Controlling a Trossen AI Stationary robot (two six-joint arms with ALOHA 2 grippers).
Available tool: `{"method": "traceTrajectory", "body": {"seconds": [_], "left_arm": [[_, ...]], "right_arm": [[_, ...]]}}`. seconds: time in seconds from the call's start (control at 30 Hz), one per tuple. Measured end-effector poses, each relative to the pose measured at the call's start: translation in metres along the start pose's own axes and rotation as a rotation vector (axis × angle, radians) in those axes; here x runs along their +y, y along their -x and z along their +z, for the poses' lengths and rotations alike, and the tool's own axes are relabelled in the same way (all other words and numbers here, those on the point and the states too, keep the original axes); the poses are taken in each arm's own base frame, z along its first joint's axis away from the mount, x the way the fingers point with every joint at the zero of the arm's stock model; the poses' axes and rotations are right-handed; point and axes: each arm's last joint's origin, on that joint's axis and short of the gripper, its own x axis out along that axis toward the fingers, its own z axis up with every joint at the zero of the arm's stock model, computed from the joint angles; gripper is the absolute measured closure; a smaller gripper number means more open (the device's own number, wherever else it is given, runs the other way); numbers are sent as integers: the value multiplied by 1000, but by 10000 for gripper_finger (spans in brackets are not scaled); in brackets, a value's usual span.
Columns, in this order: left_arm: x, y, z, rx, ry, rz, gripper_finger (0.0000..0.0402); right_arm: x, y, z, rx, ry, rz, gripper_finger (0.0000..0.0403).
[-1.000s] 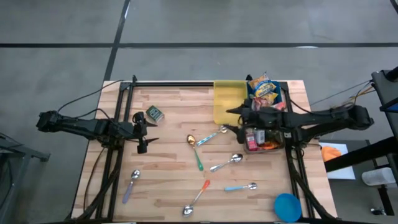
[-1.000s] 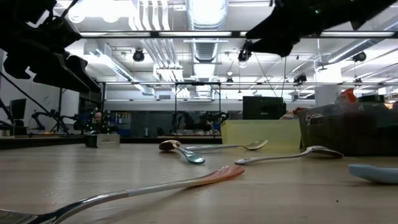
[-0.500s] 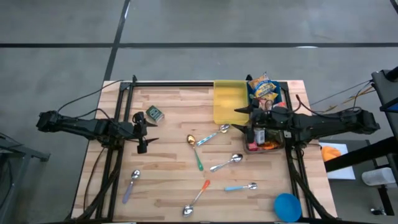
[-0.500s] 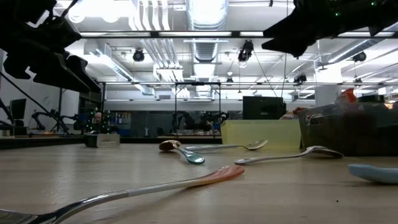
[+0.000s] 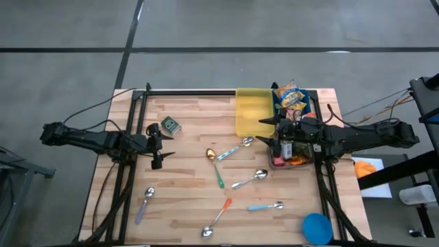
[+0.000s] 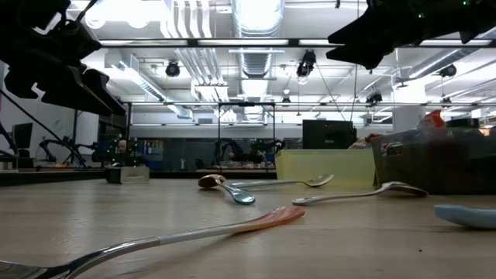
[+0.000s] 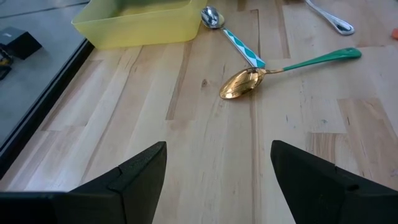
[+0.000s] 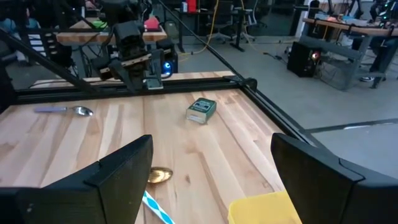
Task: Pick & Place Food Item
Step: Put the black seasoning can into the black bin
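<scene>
From the front edge of the wooden table (image 5: 185, 199) we first meet a blue bowl (image 5: 316, 227) at the front right corner. Near it lie several spoons: one with a lilac handle (image 5: 145, 204) at the front left, one with an orange handle (image 5: 218, 216) in the middle, and one with a light blue handle (image 5: 266, 206) to its right. Farther in, we see a plain metal spoon (image 5: 250, 179), then a gold spoon with a green handle (image 5: 215, 165) whose bowl touches the handle of a spoon patterned blue and white (image 5: 234, 148).

At mid-depth the left gripper (image 5: 167, 147) hangs above the left part of the table, its fingers (image 7: 134, 177) spread apart and holding nothing. The right gripper (image 5: 265, 132) hovers over the left edge of a dark bin (image 5: 277, 163), also with fingers (image 8: 118, 171) spread wide and empty. Orange and red items show inside the bin beneath the arm; we cannot tell what they are.

Beyond the left gripper rests a small green tin (image 5: 170, 125), lying flat and well apart from the spoons. At the far edge sits a yellow tray (image 5: 251, 112), and just beside it, to the right, a yellow and blue snack bag (image 5: 290, 97) lies in a blue bin beyond the dark one.
</scene>
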Motion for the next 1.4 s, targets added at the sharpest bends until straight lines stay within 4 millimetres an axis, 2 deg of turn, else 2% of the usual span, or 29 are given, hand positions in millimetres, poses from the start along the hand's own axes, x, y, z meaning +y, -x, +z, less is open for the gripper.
{"method": "traceTrajectory", "body": {"seconds": [0.93, 1.1, 1.2, 1.33, 1.4], "left_arm": [[0, 0, 0, 0, 1, 0, 112], [1, 0, 0, 4, -210, 32, 112], [1, 0, 0, 1, -231, 40, 112], [2, 0, 7, -58, -145, 76, 112], [2, 1, 11, -110, 14, 65, 112]], "right_arm": [[0, 0, 1, -3, -1, -1, 78], [0, 0, 1, -3, -1, -1, 78], [0, 0, 1, -3, -1, -1, 78], [0, 0, 1, -3, 0, -1, 78], [0, 0, 1, -3, 0, -1, 78]]}}
